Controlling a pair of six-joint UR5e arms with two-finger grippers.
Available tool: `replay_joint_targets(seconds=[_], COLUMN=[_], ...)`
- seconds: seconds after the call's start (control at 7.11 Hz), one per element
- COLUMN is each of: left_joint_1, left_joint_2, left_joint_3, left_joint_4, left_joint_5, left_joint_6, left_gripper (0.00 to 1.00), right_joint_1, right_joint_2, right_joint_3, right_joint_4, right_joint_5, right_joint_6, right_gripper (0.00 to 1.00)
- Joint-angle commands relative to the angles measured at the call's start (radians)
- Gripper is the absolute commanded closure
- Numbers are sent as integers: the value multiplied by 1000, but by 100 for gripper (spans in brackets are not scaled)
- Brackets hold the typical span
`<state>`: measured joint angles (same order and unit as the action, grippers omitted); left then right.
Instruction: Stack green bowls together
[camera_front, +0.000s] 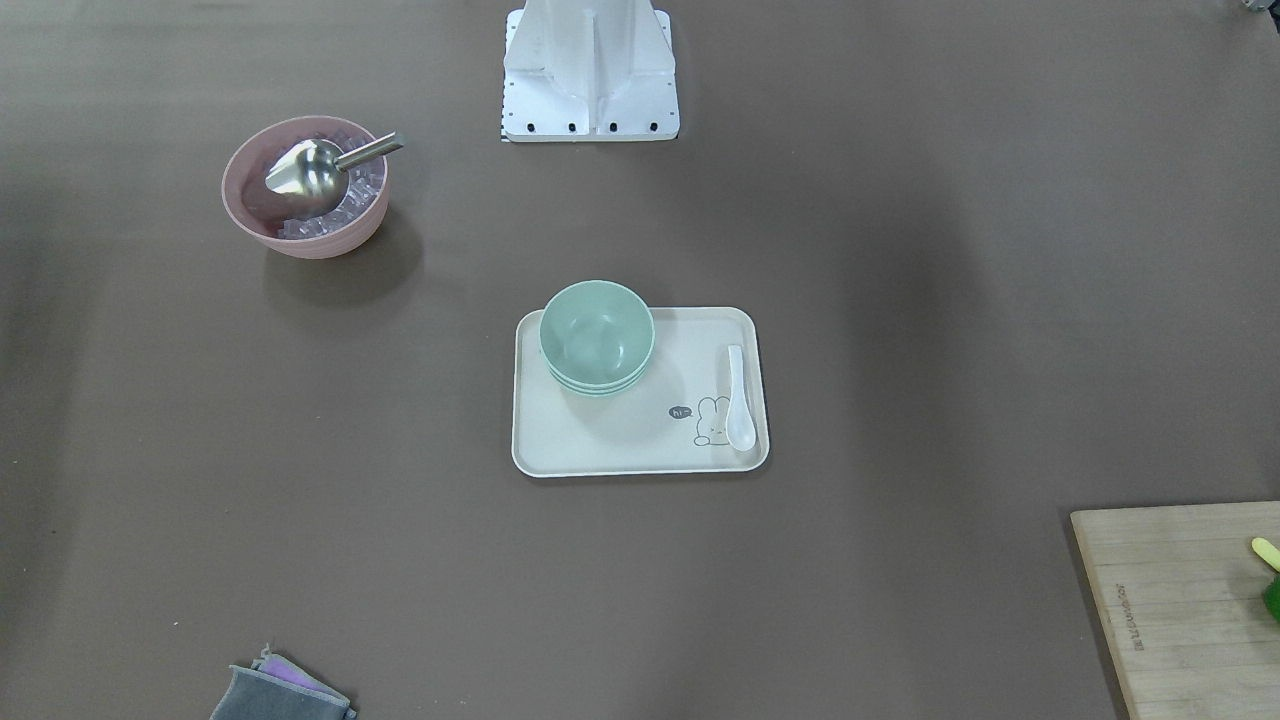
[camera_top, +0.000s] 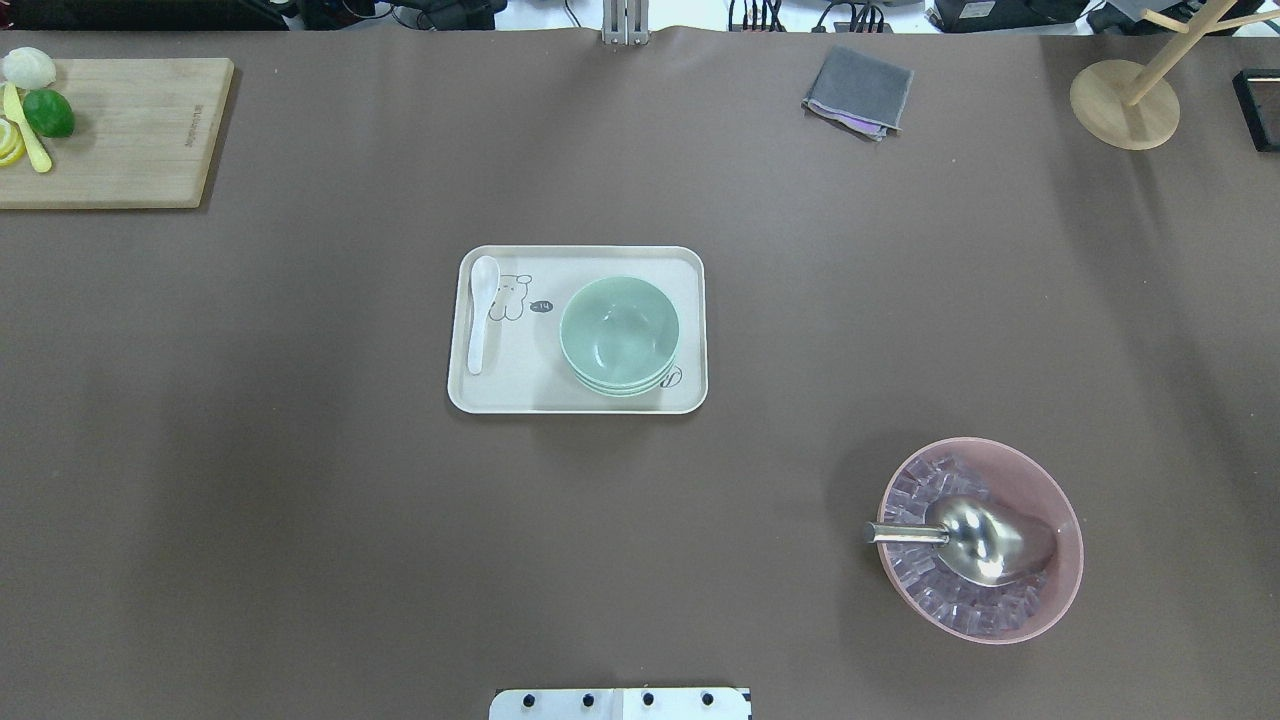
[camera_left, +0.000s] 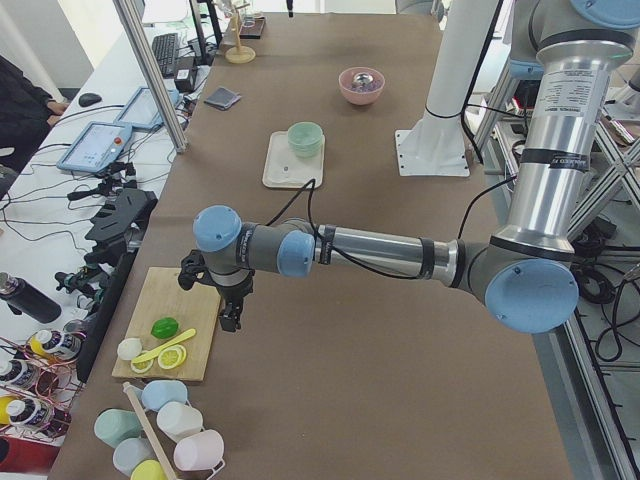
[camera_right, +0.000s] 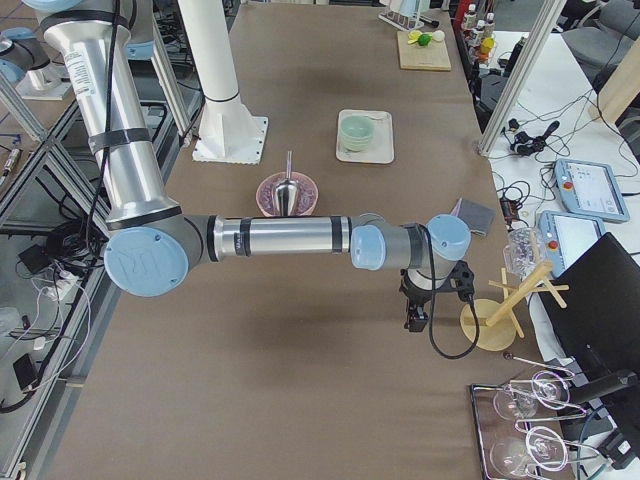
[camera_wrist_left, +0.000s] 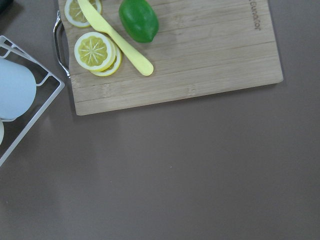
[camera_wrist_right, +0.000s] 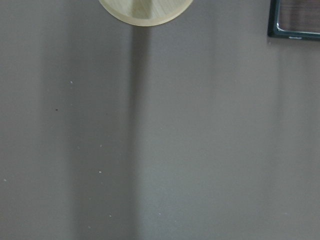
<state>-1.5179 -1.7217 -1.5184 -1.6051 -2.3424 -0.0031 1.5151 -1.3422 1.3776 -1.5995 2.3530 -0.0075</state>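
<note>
near me: white mount plate (camera_top: 620, 703), flat metal, bolt holes along its edge. brown matte table (camera_top: 300, 500).

near right: pink bowl (camera_top: 1045, 490), round, smooth-walled, filled with clear ice cubes (camera_top: 925, 490); shiny steel scoop (camera_top: 985, 540) lies on the cubes, handle over the rim.

mid table: cream tray (camera_top: 590, 252), rectangular with rounded corners and a low lip, rabbit drawing on its floor. green bowls (camera_top: 619, 335) sit nested on the tray's right half as one stack, pale mint, matte, plain sides. the front-facing view shows the layered rims at the stack's side; the overhead view shows mostly the top bowl's hollow. white glossy spoon (camera_top: 481, 310) lies along the tray's left edge, apart from the stack.

far: wooden cutting board (camera_top: 130, 130) at my far left with a lime (camera_top: 48, 113). my left wrist view shows the wood grain, the lemon slices (camera_wrist_left: 94, 51) cut face up, the yellow plastic knife (camera_wrist_left: 117, 37) and a wire rack (camera_wrist_left: 30, 100) beside the board. grey folded cloth (camera_top: 858, 92) at the far edge. wooden stand (camera_top: 1124, 105) with a round base at far right; my right wrist view catches only that base's rim.

left gripper (camera_left: 230, 322) hangs just beside the board; right gripper (camera_right: 413, 322) hangs near the stand. both well apart from the bowls. finger spread: cannot tell for either.
</note>
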Motion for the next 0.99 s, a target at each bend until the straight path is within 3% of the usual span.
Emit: replay_joint_targets(seconds=[0.0, 0.28, 0.84], left_joint_1=[-1, -10, -62], left_joint_2=[5, 60, 90], left_joint_3=[6, 17, 29], left_joint_4=[-13, -85, -88], left_joint_5=[0, 6, 14], left_joint_6=[-38, -37, -43], left_gripper=[3, 2, 2], right_joint_1=[33, 37, 74], right_joint_2=[-86, -101, -139], right_joint_3=[8, 11, 35], right_joint_4=[15, 15, 12], right_joint_5=[17, 17, 6], right_joint_6=[-8, -6, -8], right_gripper=[0, 0, 0])
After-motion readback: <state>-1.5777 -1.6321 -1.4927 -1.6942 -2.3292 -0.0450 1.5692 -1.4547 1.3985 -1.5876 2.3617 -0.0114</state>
